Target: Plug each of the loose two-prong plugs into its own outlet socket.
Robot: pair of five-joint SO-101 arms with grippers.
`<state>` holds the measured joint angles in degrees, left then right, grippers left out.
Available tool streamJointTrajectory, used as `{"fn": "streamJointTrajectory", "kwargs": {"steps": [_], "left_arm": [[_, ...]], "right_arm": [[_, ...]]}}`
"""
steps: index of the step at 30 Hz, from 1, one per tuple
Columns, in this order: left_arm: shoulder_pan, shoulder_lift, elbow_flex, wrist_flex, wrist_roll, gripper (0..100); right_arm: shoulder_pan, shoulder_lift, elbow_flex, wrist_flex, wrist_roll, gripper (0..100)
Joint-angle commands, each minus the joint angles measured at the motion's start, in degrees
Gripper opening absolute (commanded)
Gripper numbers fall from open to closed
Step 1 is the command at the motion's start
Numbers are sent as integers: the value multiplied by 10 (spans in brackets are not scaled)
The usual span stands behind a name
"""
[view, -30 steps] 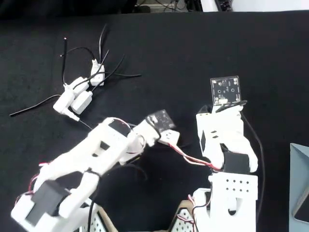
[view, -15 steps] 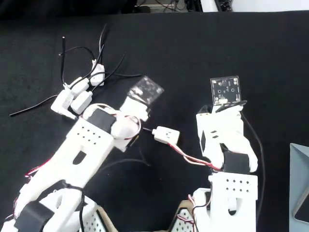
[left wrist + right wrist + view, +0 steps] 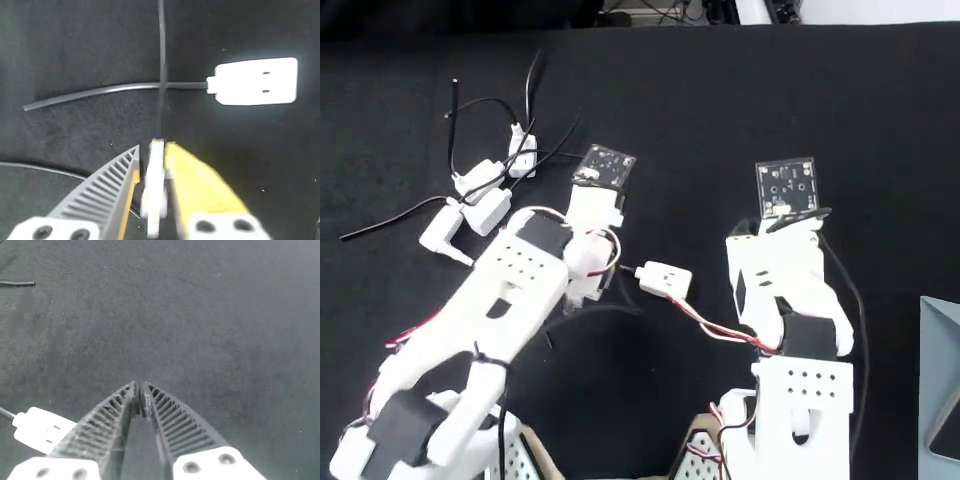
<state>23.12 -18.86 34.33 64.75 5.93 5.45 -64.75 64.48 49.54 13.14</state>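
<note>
Over open table [image 3: 740, 90], left pincer [image 3: 154, 148] pinches what seems a plug [image 3: 153, 192]; right pincer [image 3: 139, 390] sits closed, empty.

Open black cloth of the bench [image 3: 740, 90] is left from 12 to 2 o'clock in the high view, and passage there is unhindered. At 10 o'clock the way is barred by a tangle of thin black cords [image 3: 451, 125] and small white plastic plugs [image 3: 490, 210]. Just below centre, toward 6 o'clock, the gap is crossed by a white rectangular block [image 3: 663, 278] and the right arm's red and white wires [image 3: 720, 330].
</note>
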Motion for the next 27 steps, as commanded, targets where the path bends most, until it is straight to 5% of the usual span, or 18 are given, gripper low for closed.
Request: {"fn": "streamJointTrajectory", "kwargs": {"steps": [1, 11, 20, 27], "left_arm": [[-23, 6, -36, 21, 29, 242], [-126, 6, -136, 161, 4, 280], [-241, 6, -79, 148, -36, 248], [-282, 6, -10, 73, -36, 248]], "right_arm": [[-24, -3, -1, 4, 0, 15], [-154, -2, -60, 145, -47, 46], [-387, 71, -92, 209, -190, 88], [-451, 279, -152, 141, -265, 92]]}}
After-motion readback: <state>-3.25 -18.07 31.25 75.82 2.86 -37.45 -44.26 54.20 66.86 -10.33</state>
